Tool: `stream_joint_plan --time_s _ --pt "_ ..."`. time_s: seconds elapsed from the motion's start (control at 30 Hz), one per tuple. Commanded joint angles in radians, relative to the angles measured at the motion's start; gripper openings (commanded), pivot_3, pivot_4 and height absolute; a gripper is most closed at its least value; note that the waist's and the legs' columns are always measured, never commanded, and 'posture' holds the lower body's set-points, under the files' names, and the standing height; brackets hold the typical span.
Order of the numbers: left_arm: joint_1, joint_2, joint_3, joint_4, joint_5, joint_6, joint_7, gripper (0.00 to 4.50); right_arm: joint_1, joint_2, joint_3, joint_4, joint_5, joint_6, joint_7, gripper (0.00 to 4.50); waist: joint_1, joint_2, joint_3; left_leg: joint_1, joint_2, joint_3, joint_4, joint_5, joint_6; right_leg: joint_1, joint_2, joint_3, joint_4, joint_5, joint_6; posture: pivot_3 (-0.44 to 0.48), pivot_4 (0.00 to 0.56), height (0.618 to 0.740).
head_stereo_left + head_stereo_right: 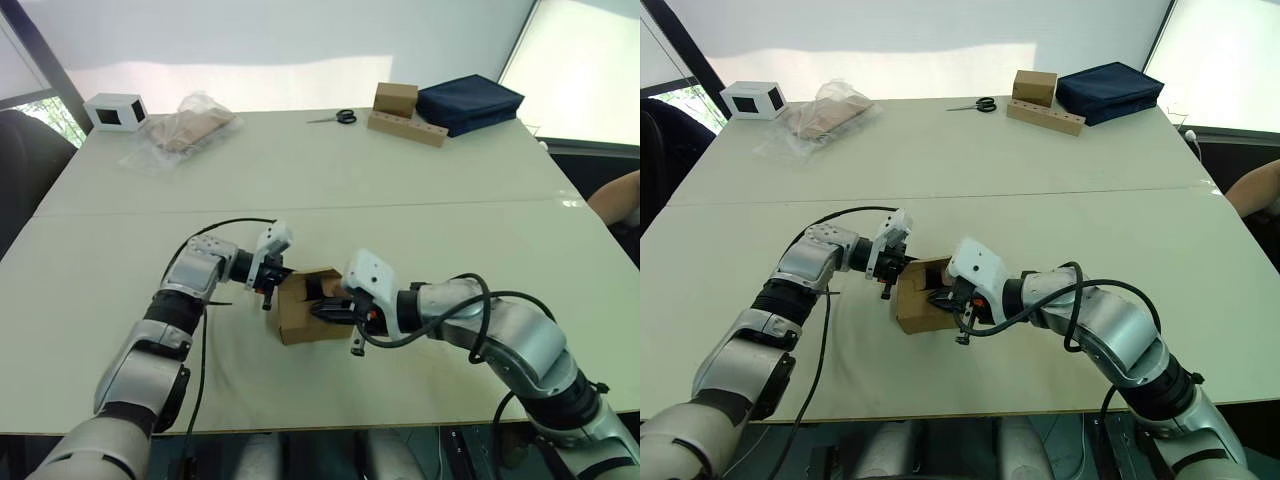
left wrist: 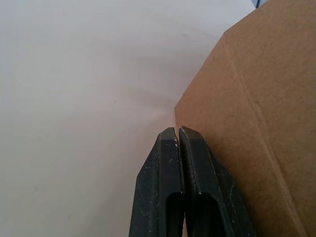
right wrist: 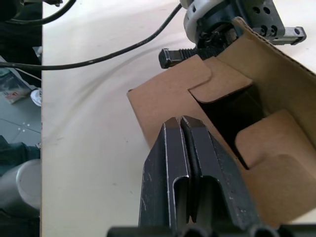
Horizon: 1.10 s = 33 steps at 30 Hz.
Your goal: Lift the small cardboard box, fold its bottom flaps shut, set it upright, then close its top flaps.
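The small cardboard box [image 1: 300,318] stands upright on the white table [image 1: 330,190], near the front edge at the centre. Its open end faces up, and in the right wrist view its flaps [image 3: 197,81] are partly folded in around a dark gap. My left gripper [image 1: 268,297] is shut, its fingertips [image 2: 170,136] against the box's left wall [image 2: 256,98]. From the right, my right gripper [image 1: 320,308] is also shut, its fingers [image 3: 173,148] resting on the flaps at the open end with nothing between them.
At the far edge stand a white box with a black window [image 1: 115,110], a crumpled plastic bag [image 1: 182,130], scissors [image 1: 335,117], a tan box [image 1: 395,98] on a hole-dotted wooden strip [image 1: 407,128] and a navy bag [image 1: 468,100]. A person's arm [image 1: 618,195] shows at the right edge.
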Motion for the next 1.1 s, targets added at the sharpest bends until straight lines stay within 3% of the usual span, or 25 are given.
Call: stream_joint_plan --time_s 0.03,0.37,0.57,0.8,1.1 --pt "0.005 0.013 0.016 -0.036 -0.012 -0.001 0.001 0.07 0.006 0.018 -0.015 0.002 0.011 0.013 -0.002 0.00 0.000 0.000 0.000 0.000 0.000 0.000 0.000 0.000 0.000 0.000 0.000 0.000 0.000 0.000 0.000 0.000 0.150 0.740" --pt "0.012 0.022 0.046 -0.045 -0.016 -0.012 0.059 0.07 0.015 0.055 -0.060 0.017 0.054 0.052 -0.002 0.00 0.000 0.000 0.000 0.000 0.000 0.000 0.000 0.000 0.000 0.000 0.000 0.000 0.000 0.000 0.000 0.000 0.150 0.740" --pt "-0.022 0.094 0.189 -0.054 -0.081 0.046 0.154 0.07 0.017 0.042 -0.072 0.014 0.059 0.038 0.013 0.00 -0.004 0.000 0.000 0.000 0.000 0.000 0.000 0.000 0.000 0.000 0.000 0.000 0.000 0.000 0.000 0.000 0.150 0.740" --pt "0.205 0.260 0.298 -0.563 -0.224 0.306 0.217 0.07 0.033 0.051 -0.074 0.008 0.057 0.019 0.017 0.00 -0.024 0.000 0.000 0.000 0.000 0.000 -0.001 0.001 -0.001 0.000 -0.001 0.000 0.000 0.000 0.000 0.000 0.150 0.740" --pt "0.489 0.369 0.383 -1.049 -0.472 0.601 0.320 0.07 0.057 0.059 -0.069 0.000 0.064 0.009 0.022 0.00 -0.023 0.001 0.000 0.001 0.000 -0.001 -0.001 0.000 0.000 0.001 -0.001 0.000 0.000 0.000 0.000 0.000 0.150 0.740"
